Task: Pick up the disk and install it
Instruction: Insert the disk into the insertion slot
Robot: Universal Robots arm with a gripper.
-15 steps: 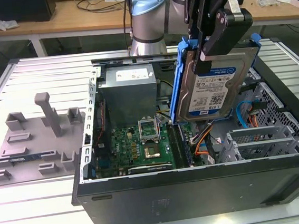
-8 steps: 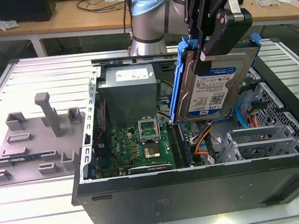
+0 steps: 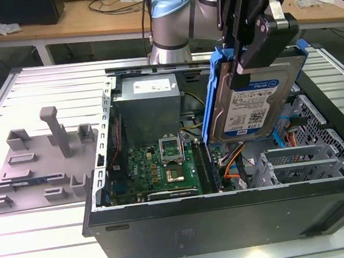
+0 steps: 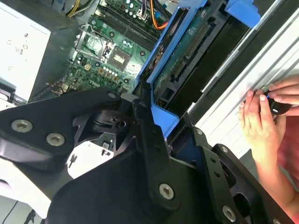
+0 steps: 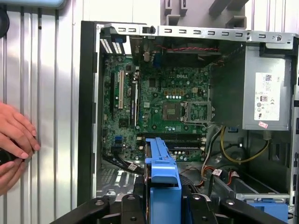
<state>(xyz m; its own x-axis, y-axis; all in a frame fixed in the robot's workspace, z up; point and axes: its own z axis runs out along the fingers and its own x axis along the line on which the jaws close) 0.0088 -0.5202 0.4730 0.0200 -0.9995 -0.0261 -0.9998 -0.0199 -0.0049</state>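
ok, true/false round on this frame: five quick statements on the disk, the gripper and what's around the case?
1. The gripper is shut on the disk. True.
2. The disk lies flat in a drive bay. False: it is held on edge over the open case.
3. The power supply sits inside the case. True.
4. The grey fixture stands at the exterior view's right of the case. False: it stands at the exterior view's left.
5. A person's hand is on the table beside the case. True.
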